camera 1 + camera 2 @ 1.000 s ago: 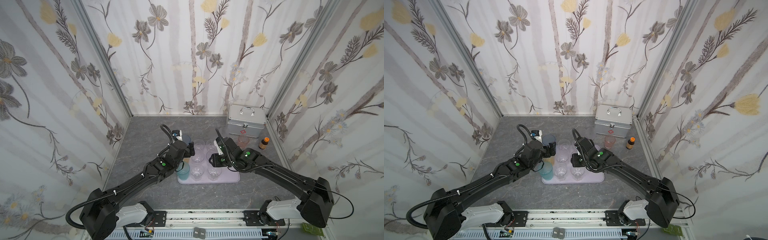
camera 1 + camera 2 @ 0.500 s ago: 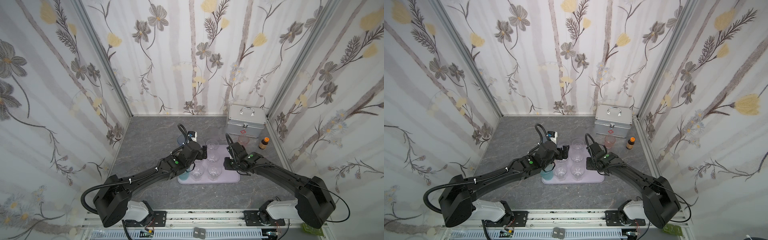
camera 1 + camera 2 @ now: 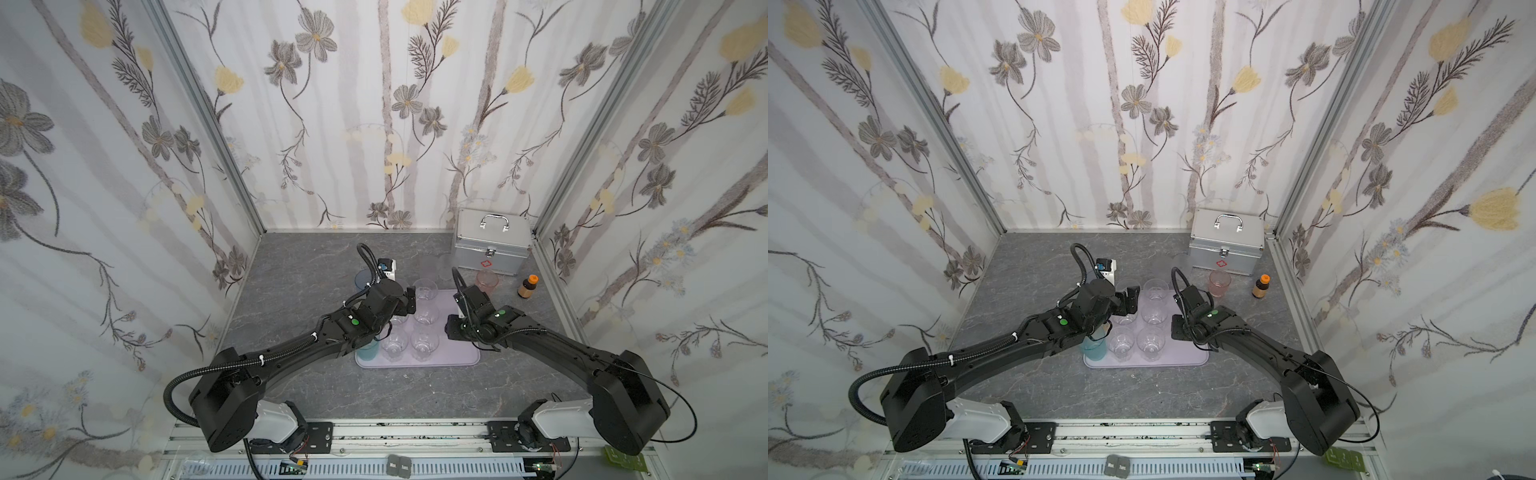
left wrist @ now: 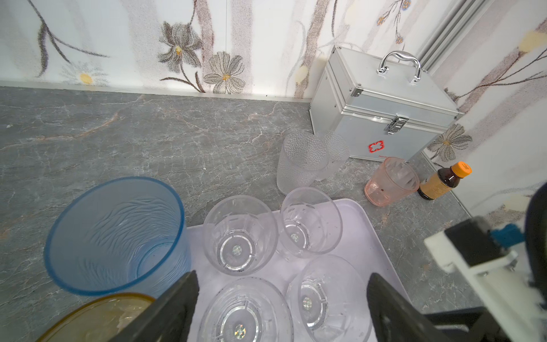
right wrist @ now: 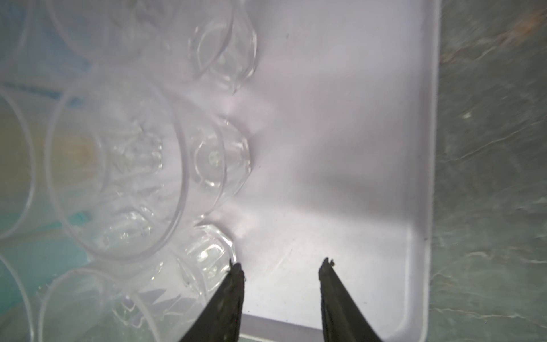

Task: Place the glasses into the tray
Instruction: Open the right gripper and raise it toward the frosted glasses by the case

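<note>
A: Top views, count?
B: In the tray (image 3: 461, 360): six clear glasses (image 3: 424, 345) seen, one teal tumbler (image 3: 368, 351). Outside: one pink glass (image 3: 487, 282).
A: Left wrist?
B: Left gripper (image 4: 282, 277) spread, empty; two frosted glasses (image 4: 302, 163) on table (image 4: 148, 133).
A: Right wrist?
B: Right gripper (image 5: 281, 263) half-spread, pinching nothing, over tray.

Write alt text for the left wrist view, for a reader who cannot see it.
Four clear faceted glasses stand on a pale lilac tray, seen past the left gripper's wide-open fingers, with a tall blue tumbler beside them. Beyond the tray, on the grey table, stand two frosted tumblers, a pink glass, a brown bottle and a silver case.
</note>
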Controlling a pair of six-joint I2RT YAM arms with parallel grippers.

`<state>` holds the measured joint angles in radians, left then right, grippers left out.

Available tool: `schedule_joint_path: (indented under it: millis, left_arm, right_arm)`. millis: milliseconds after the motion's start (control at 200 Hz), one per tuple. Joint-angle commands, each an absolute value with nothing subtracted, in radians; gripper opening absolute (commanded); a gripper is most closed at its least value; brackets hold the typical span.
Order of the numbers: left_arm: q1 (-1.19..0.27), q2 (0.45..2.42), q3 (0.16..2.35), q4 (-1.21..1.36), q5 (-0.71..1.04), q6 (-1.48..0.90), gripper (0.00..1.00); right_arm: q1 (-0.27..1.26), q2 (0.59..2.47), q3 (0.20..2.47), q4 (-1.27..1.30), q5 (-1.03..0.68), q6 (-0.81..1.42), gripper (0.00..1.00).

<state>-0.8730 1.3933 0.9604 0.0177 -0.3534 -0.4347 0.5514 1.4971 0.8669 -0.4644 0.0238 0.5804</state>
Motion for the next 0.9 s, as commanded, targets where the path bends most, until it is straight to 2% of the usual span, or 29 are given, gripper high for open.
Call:
schedule_joint_path:
  millis: [0,200,370,505,720,894]
  left_arm:
    - [-0.872,1.414,0.986,0.044,-0.351,-0.426,0.92]
    - [-0.874,1.531,1.089,0.046,-0.306,-0.382,0.92]
    - [-0.872,1.591,1.157,0.044,-0.307,-0.36,0.92]
    - [-0.864,1.653,1.195,0.048,-0.316,-0.323,0.93]
    - [-0.848,1.73,1.238,0.051,-0.287,-0.33,0.93]
    - [-0.842,1.752,1.235,0.052,-0.279,-0.365,0.93]
  right_arm:
    - [0.487,1.484,0.951,-0.452,0.061,0.522,0.43]
    - [0.376,1.588,1.124,-0.323,0.029,0.574,0.46]
    - [0.349,1.851,1.357,-0.329,-0.015,0.593,0.5]
    - [0.368,1.977,1.473,-0.338,-0.004,0.581,0.5]
    - [0.382,2.138,1.634,-0.394,0.043,0.524,0.46]
    - [0.388,2.199,1.672,-0.412,0.073,0.495,0.4]
